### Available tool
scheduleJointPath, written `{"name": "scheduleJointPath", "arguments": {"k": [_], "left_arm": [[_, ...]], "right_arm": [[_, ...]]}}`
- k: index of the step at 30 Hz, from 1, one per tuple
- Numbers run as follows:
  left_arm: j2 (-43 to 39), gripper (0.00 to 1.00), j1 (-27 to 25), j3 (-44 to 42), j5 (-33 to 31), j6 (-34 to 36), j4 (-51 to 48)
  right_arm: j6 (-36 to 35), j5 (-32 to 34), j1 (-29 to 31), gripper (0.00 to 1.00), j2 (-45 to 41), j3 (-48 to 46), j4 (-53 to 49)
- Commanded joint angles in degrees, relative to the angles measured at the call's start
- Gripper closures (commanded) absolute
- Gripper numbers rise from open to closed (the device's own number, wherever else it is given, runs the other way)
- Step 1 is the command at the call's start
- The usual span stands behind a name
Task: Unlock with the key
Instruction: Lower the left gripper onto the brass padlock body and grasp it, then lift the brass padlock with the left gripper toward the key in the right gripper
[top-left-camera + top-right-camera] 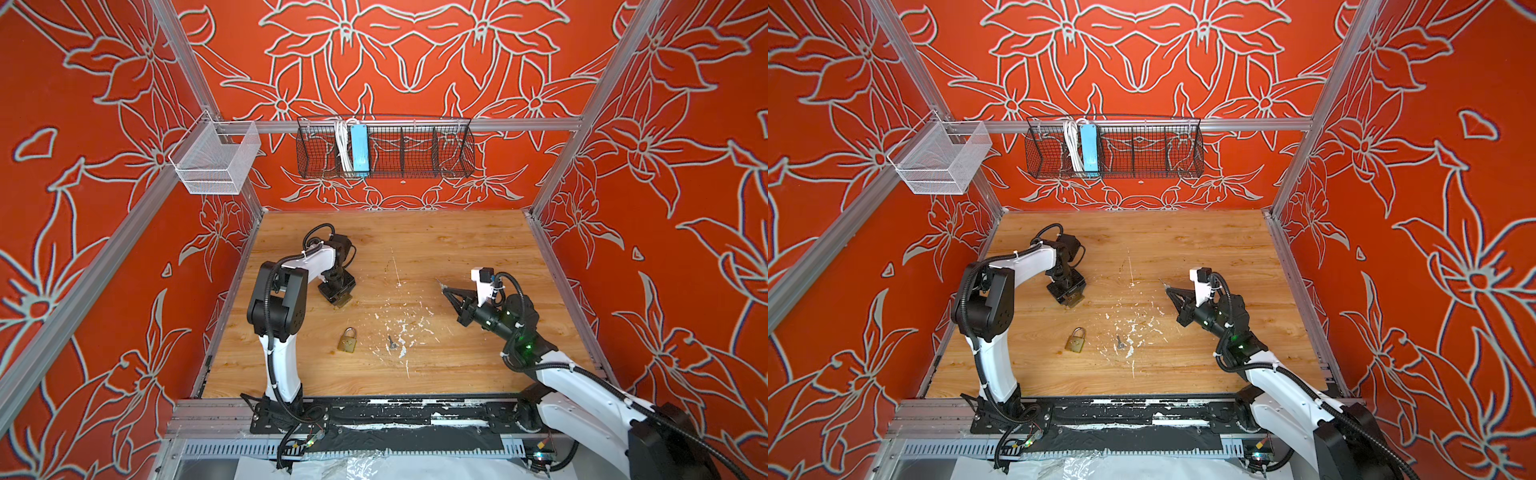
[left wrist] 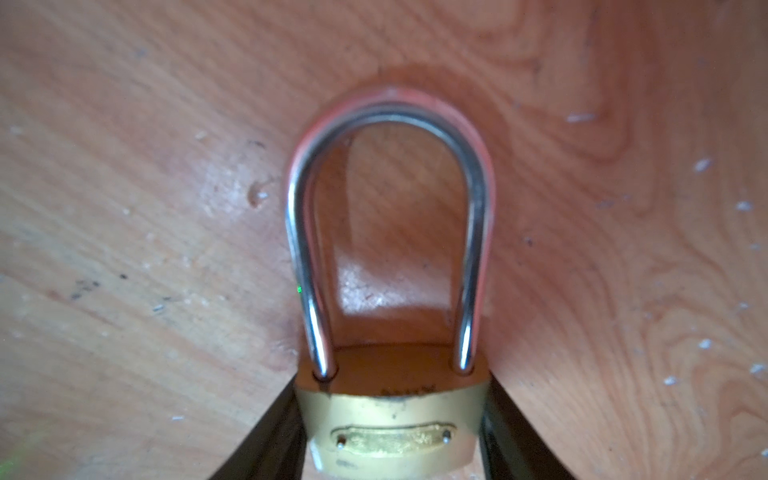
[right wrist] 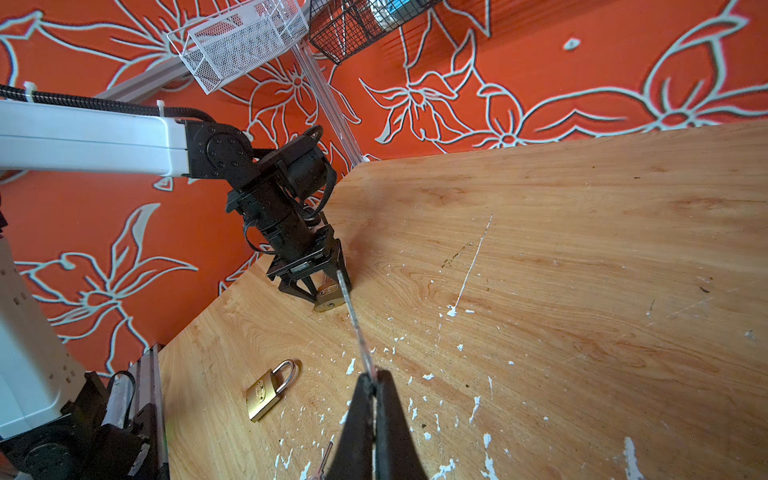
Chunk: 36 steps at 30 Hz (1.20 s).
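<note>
A brass padlock (image 2: 390,419) stands on the wooden table (image 1: 457,249), left of the middle. My left gripper (image 2: 392,386) is shut on its body, and its black fingers (image 2: 505,428) press both sides. The steel shackle (image 2: 386,120) points up toward the wrist. In both top views this gripper (image 1: 343,297) (image 1: 1074,298) points down at the table. My right gripper (image 3: 375,378) (image 1: 444,289) hovers at mid-right. It is shut on a thin silver key (image 3: 353,316) (image 1: 439,284), whose blade points toward the held padlock (image 3: 328,300).
A second brass padlock (image 1: 347,340) (image 3: 266,392) lies flat near the front. Another small key (image 1: 391,343) (image 3: 324,457) lies to its right among white paint flecks. A black wire basket (image 1: 386,149) hangs on the back rail and a white mesh basket (image 1: 216,160) on the left side rail.
</note>
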Motion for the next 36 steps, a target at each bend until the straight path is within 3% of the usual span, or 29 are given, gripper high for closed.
{"name": "scheduleJointPath", "arguments": {"k": [1, 4, 9, 11, 15, 21, 25, 29, 32, 36], "left_arm": [[1.11, 0.55, -0.11, -4.61, 2.49, 1.42, 3.39], [-1.41, 0.7, -0.24, -4.18, 4.92, 2.84, 4.74], [-5.88, 0.76, -2.31, 1.52, -1.05, 4.58, -0.51], [-9.48, 0.79, -3.23, 1.24, 0.67, 5.8, 2.48], [-18.51, 1.0, -6.75, -5.28, 0.96, 5.24, 13.56], [-31.31, 1.0, -14.37, -20.29, -0.25, -0.75, 34.31], [-35.99, 1.0, -17.98, -23.63, 2.69, 2.65, 39.73], [-40.45, 1.0, -23.43, -30.08, -0.12, 2.97, 51.09], [-39.89, 1.0, -26.86, -29.98, -4.02, 3.21, 52.57], [-38.02, 1.0, -29.0, -29.28, -3.38, 0.77, 51.79]], "right_arm": [[-0.61, 0.87, 0.33, 1.0, 0.58, 1.66, 1.06], [-0.43, 0.51, 0.33, 1.0, 1.47, 1.66, 1.74], [-1.05, 0.93, 0.29, 1.0, 2.98, 1.83, 2.05], [-1.05, 1.14, 0.29, 1.0, 3.92, 1.75, 2.63], [-0.87, 2.17, 0.3, 1.0, 5.16, 1.53, 3.36], [-2.14, 7.59, 0.35, 1.0, 3.94, -0.01, 2.71], [-3.96, 10.36, 0.49, 1.0, -0.22, -0.42, -0.22], [-4.35, 9.65, 1.26, 1.0, -2.03, -0.69, -0.31], [-5.12, 9.97, 1.84, 1.0, -1.44, -0.98, 0.08], [-6.41, 11.26, 1.94, 1.0, -1.32, -1.07, -0.25]]}}
